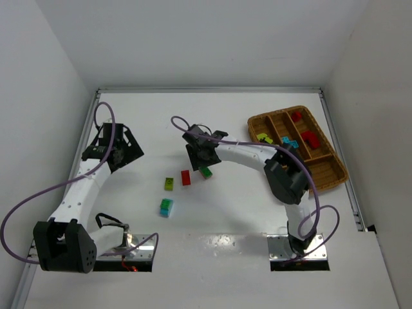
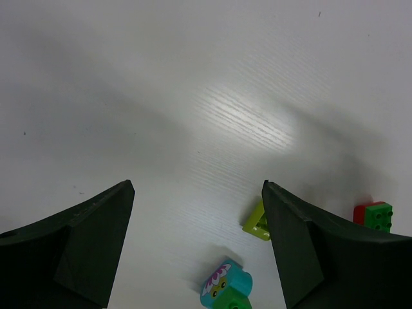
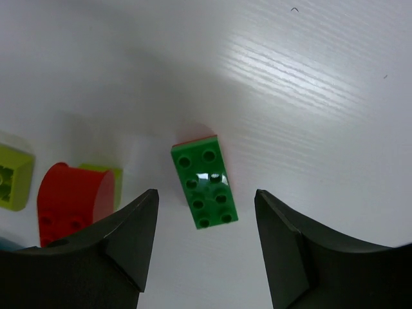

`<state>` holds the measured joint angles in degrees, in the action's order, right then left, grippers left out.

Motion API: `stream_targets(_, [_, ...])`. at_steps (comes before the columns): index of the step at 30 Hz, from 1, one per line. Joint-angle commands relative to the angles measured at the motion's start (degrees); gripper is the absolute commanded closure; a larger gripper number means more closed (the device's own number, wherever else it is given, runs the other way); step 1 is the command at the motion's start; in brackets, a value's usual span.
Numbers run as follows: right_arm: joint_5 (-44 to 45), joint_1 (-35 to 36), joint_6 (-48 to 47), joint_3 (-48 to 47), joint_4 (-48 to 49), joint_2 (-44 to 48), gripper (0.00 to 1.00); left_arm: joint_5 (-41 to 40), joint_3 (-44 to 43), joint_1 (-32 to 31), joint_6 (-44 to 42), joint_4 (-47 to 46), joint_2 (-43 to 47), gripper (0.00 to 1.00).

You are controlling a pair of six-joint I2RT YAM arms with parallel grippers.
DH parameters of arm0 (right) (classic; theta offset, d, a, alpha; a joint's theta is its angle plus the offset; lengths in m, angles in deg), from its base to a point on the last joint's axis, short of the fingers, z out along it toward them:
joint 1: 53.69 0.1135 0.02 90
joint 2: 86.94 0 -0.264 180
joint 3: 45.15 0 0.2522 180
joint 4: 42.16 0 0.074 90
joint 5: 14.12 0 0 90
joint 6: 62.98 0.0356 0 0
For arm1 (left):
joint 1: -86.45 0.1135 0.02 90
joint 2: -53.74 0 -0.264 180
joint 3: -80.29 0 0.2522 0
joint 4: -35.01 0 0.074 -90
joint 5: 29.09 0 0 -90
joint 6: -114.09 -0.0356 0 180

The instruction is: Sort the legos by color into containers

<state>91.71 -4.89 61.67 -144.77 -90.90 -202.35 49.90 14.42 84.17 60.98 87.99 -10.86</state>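
Lying flat and studs-up on the white tabletop [image 1: 244, 212], the dark green lego [image 3: 203, 180] sits directly below the right end effector [image 3: 205, 193]. It is framed between the two fingers [image 3: 122, 241]. These stand apart with a strip of bare tabletop showing on either side of the brick, so nothing is clamped.

Off to one side of that end effector, past one finger, is the red lego [image 3: 74, 199], with a bit of yellow-green showing just behind it. The yellow-green lego [image 3: 13, 177] lies farther out the same way, at the edge of the wrist view. From above, the cyan lego [image 1: 166, 206], joined to a green piece, lies beyond those two, nearer the arm bases.

The left end effector [image 2: 197, 187] hangs over bare tabletop with its fingers spread wide and empty. The yellow-green lego is just beside the inner edge of one of its fingers and partly hidden by it. The cyan lego shows lower between the fingers, closer to the wrist.

The wicker tray [image 1: 335, 168] rests well apart from both end effectors, out past the right arm's elbow. On the tray side nearer the right end effector lie a yellow-green brick [image 1: 264, 137] and cyan bricks [image 1: 288, 142]. Whether they share one compartment I cannot tell. Two red bricks [image 1: 311, 138] lie in sections farther away.
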Motion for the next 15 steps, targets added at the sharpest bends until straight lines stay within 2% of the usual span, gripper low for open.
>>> stream_targets(1, [-1.2, -1.0, -3.5, -2.6, 0.4, -3.1, 0.39, 0.1, -0.9, -0.4, -0.1, 0.0, 1.7, 0.13])
stream_targets(5, [-5.3, -1.5, -5.7, -3.2, 1.4, -5.3, 0.4, 0.1, -0.9, -0.4, -0.1, 0.0, 1.7, 0.13])
stream_targets(8, [-5.8, -2.0, -5.7, -3.3, 0.9, -6.4, 0.46, 0.1, -0.9, -0.4, -0.6, 0.0, 1.7, 0.13])
stream_targets(11, [-5.8, -2.0, -5.7, -2.6, 1.7, -5.4, 0.6, 0.1, -0.9, -0.4, -0.6, 0.0, 1.1, 0.13])
stream_targets(12, [-5.3, -2.0, -5.1, -1.9, 1.7, -4.7, 0.7, 0.9, -1.4, -0.4, -1.4, 0.0, 1.1, 0.13])
stream_targets(14, [-4.6, -2.6, -4.5, -1.2, 2.3, -1.5, 0.8, 4.0, -1.4, -0.4, -2.6, 0.0, 1.1, 0.13])
stream_targets(15, [-5.4, -2.6, -4.5, -0.7, 2.3, -0.1, 0.85, 6.8, -1.4, -0.4, -5.9, -2.1, 0.6, 0.13])
